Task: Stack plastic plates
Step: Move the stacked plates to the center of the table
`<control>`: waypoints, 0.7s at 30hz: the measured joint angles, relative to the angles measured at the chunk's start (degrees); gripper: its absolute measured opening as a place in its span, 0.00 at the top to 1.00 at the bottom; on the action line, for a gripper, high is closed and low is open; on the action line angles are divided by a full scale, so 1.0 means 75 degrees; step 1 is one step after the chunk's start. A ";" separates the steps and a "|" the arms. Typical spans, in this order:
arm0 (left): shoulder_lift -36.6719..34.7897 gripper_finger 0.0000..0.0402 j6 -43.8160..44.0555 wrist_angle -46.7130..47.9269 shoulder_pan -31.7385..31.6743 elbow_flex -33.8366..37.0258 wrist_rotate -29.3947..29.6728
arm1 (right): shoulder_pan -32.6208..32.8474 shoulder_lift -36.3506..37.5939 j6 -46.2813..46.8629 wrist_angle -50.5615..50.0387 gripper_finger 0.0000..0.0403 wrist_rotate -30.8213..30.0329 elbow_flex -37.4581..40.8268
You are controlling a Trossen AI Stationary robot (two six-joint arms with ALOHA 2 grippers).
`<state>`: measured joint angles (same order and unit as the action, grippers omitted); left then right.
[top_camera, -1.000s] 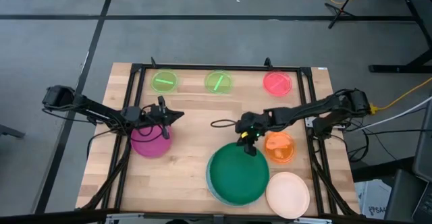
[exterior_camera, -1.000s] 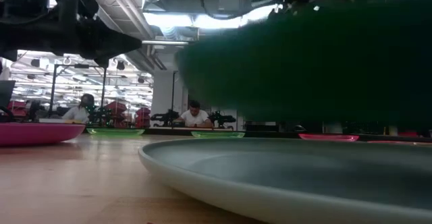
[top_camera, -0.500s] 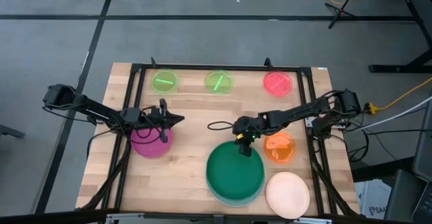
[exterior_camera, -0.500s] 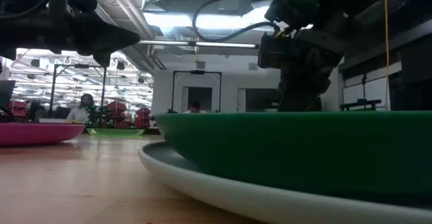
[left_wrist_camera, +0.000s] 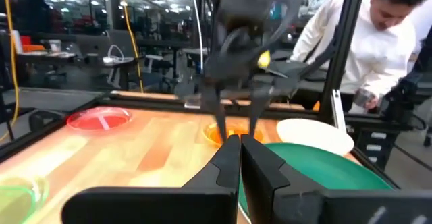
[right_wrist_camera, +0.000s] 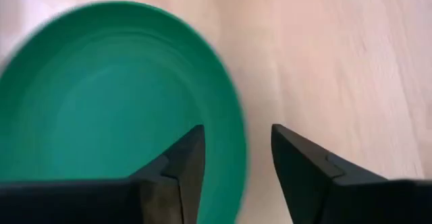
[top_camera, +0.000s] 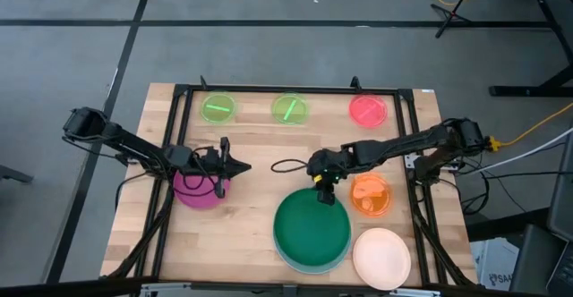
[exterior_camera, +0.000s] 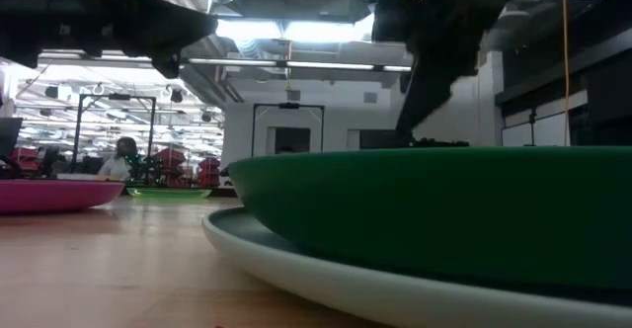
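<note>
**Green plate seated on blue plate**

The large dark green round plastic plate [top_camera: 312, 229] rests inside the light blue plate [exterior_camera: 296, 259] on the table [top_camera: 251, 216]. The right hand [top_camera: 321, 188] hovers over its rim, fingers parted, empty. The left hand [top_camera: 235, 165], closed and empty, sits above the magenta plate [top_camera: 197, 190].

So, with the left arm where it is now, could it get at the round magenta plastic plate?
Probably yes. The left gripper hangs with shut jaws just past the round magenta plastic plate, nothing lies on that plate, and the right gripper is away at the large dark green plastic plate. The jaws would need to open first.
</note>
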<state>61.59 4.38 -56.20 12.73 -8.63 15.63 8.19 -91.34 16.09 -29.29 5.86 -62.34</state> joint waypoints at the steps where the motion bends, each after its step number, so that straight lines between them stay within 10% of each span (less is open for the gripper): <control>1: 0.0136 0.98 0.0000 0.0001 0.0027 -0.0047 0.0026 | 0.0133 0.0034 0.0007 -0.0145 0.59 -0.0087 -0.0113; 21: 0.2100 0.98 0.0004 -0.0013 0.0182 -0.0991 -0.0005 | 0.4237 -0.0210 0.4597 -0.0152 0.59 -0.1027 -0.0264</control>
<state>77.34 4.41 -56.30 14.09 -16.07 15.59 39.97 -92.91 50.56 -30.43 -1.84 -64.32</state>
